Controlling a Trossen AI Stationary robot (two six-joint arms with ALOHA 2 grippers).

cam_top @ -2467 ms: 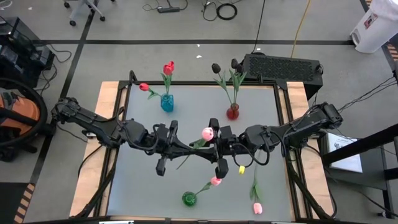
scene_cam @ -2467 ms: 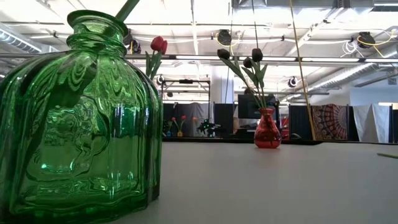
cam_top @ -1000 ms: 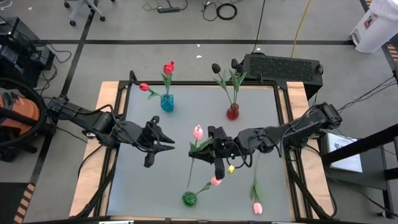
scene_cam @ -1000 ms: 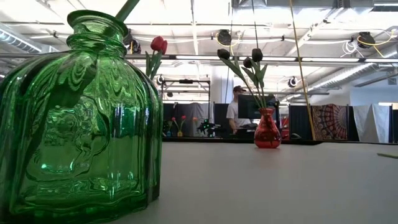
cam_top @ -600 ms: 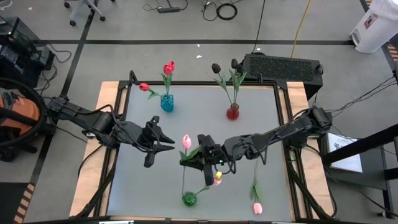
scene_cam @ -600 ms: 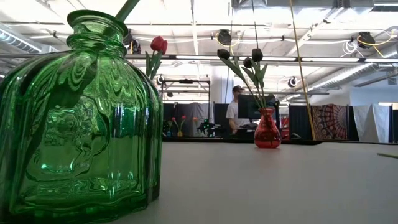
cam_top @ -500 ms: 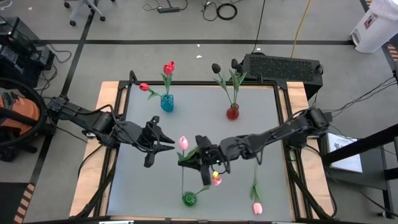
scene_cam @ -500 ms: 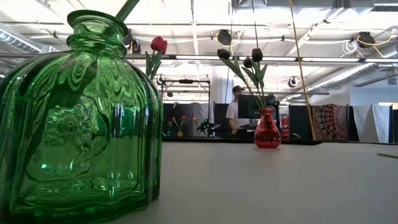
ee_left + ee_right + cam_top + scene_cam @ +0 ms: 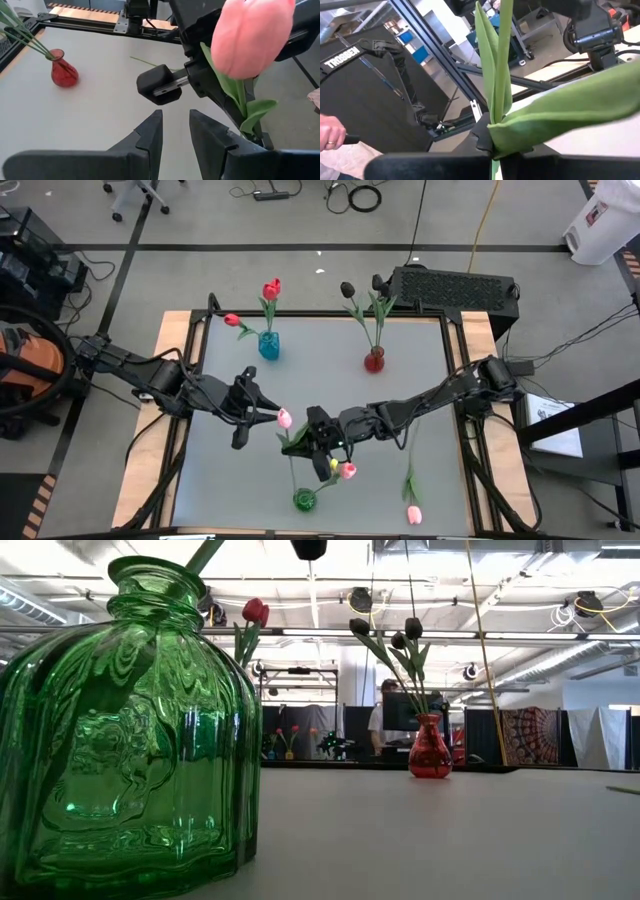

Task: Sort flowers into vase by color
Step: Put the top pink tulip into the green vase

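At frame centre, the right gripper (image 9: 312, 432) clamps a pink tulip (image 9: 285, 418) by its stem, seemingly above the green vase (image 9: 304, 500); the left gripper (image 9: 262, 405) beside it is released.

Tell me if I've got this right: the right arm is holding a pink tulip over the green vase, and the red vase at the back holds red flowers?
Nearly. The right gripper does hold a pink tulip above the green vase, but the red vase holds black tulips, not red ones. The high view shows this, and the low view confirms the dark buds.
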